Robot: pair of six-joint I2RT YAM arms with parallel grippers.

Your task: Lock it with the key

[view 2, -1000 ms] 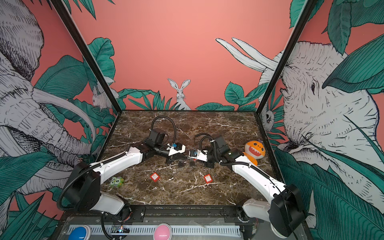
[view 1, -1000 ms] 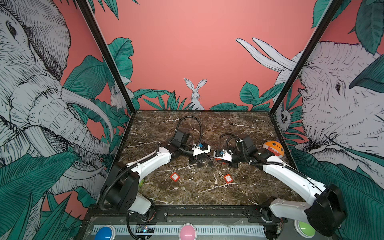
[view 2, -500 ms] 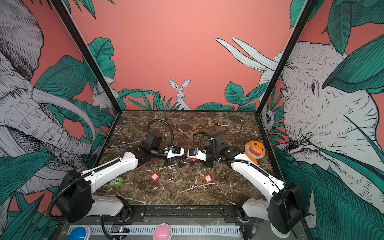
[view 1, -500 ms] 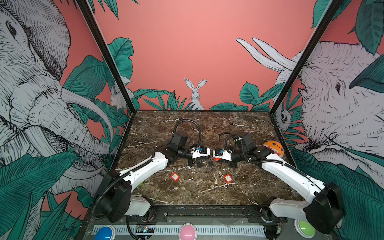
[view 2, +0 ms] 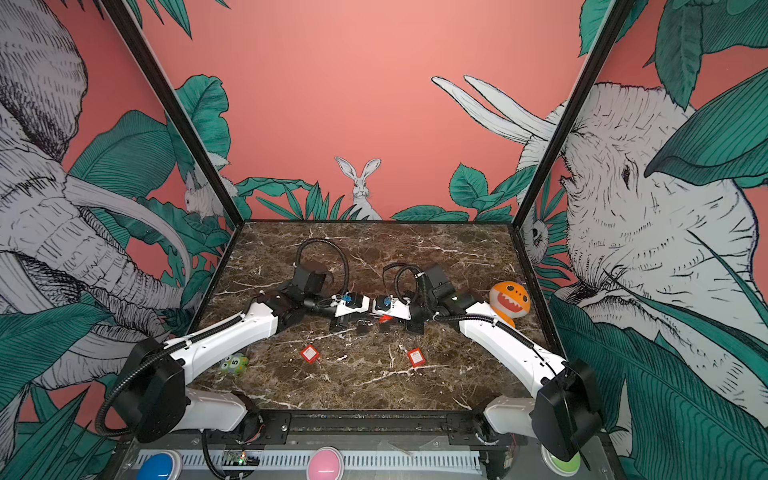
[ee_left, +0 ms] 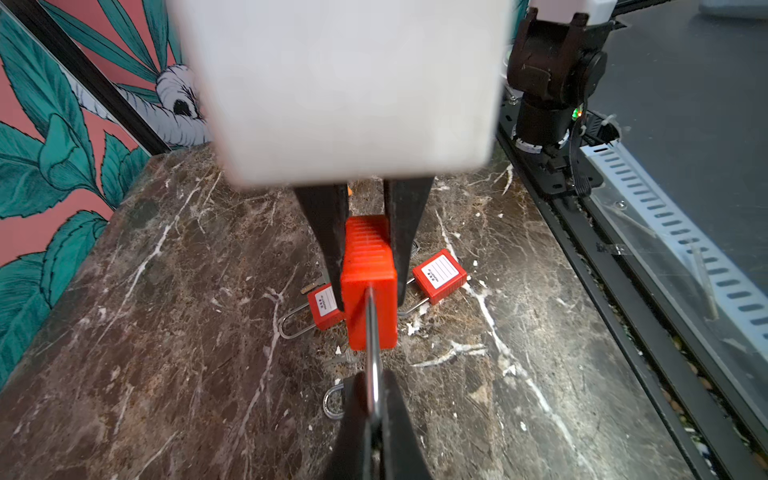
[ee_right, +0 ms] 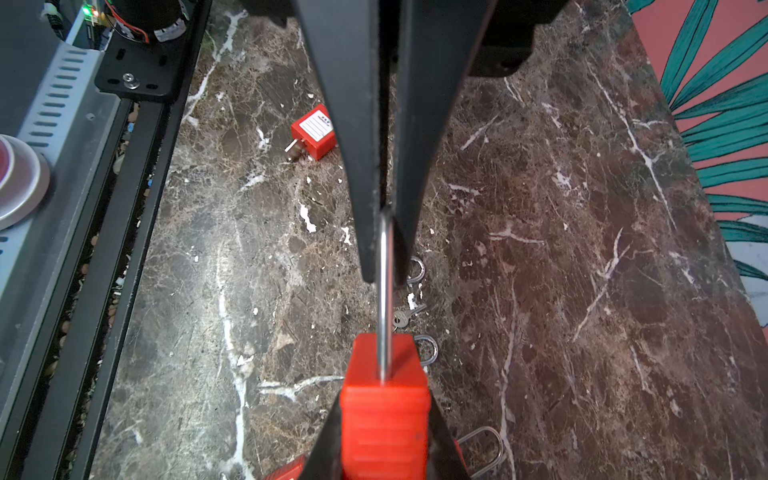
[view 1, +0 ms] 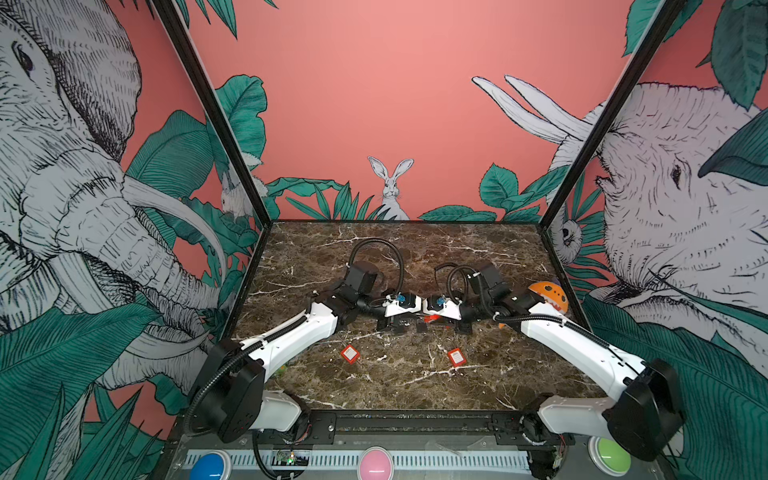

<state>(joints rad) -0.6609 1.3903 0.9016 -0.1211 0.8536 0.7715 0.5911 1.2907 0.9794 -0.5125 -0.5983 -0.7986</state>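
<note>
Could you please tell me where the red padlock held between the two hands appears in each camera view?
In a top view: the red padlock shows as a small red speck mid-table.
In a top view: same spot.
Left wrist view: mid-picture, body clamped in the right hand.
Right wrist view: nearest the camera, shackle running into the left hand.
Shared landmark: the marble table.

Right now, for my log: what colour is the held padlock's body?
Padlock body: red; see left wrist view.

Digit 5 legible on small green toy (view 2: 235,363) — padlock labels (ee_left: 437,272) too blurred to read.
</note>
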